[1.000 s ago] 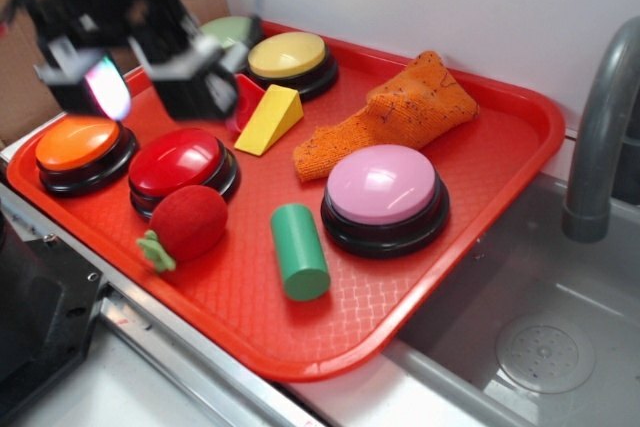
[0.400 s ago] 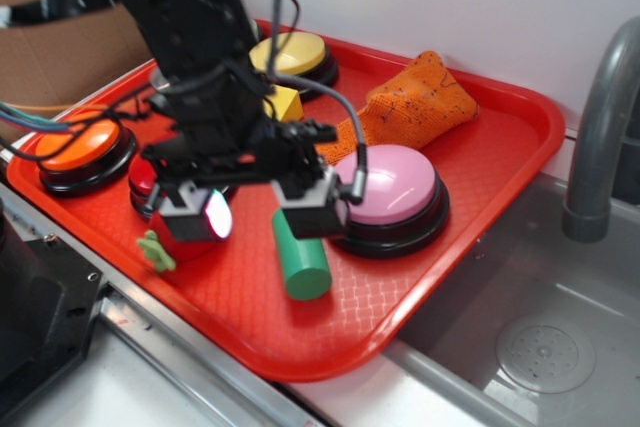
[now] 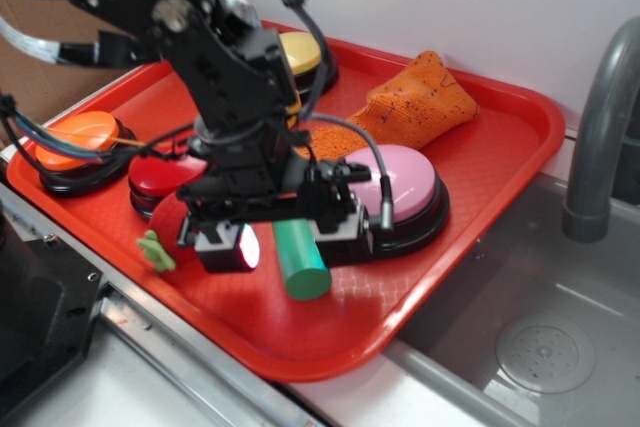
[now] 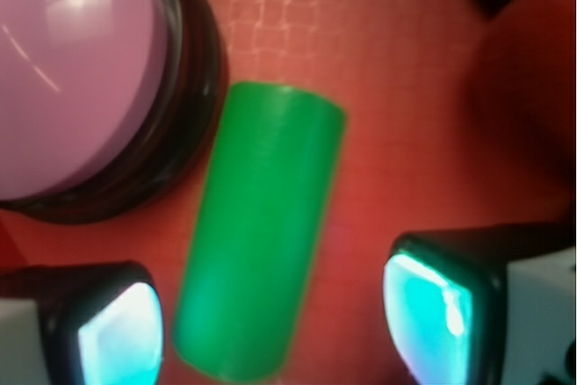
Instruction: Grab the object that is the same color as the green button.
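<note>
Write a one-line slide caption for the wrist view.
Open gripper straddling a green cylinder lying on the red tray, beside the pink button.

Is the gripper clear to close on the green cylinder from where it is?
Probably yes. The gripper is open with one finger on each side of the green cylinder, nothing between them. The pink button sits close beside the cylinder's far end, away from the fingers.
</note>
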Motion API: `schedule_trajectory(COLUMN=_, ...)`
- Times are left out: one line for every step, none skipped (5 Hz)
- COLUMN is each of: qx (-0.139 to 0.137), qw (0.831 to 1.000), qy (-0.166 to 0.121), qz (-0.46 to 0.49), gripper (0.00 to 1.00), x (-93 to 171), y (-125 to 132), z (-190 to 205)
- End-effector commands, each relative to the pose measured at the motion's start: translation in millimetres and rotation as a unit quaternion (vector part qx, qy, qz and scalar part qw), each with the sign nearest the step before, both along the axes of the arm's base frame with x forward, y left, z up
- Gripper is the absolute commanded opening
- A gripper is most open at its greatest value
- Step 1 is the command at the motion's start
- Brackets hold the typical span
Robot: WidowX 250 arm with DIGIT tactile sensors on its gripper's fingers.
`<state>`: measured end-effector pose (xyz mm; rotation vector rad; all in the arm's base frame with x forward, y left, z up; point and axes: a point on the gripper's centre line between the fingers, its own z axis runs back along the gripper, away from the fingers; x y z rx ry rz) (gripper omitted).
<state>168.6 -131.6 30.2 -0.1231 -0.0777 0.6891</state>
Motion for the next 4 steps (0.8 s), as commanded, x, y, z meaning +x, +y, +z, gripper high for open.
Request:
schedule_trajectory(qx=0.008, qw=1.000, qy=-0.004, qz=0.015, gripper=0.00, x=8, y=1, z=-9)
schedule_trajectory(qx=0.012, qw=1.000, qy=-0.005, qz=-0.006, gripper=0.00, x=8, y=0, z=-8)
schedule_trajectory(qx=0.011, qw=0.999, qy=-0.008, qz=-0.049, gripper=0.00, x=11, y=8, z=10)
schedule_trajectory(qx=0.005, qw=0.996, qy=0.016, qz=-0.089, gripper=0.00, x=19, y=33, z=41)
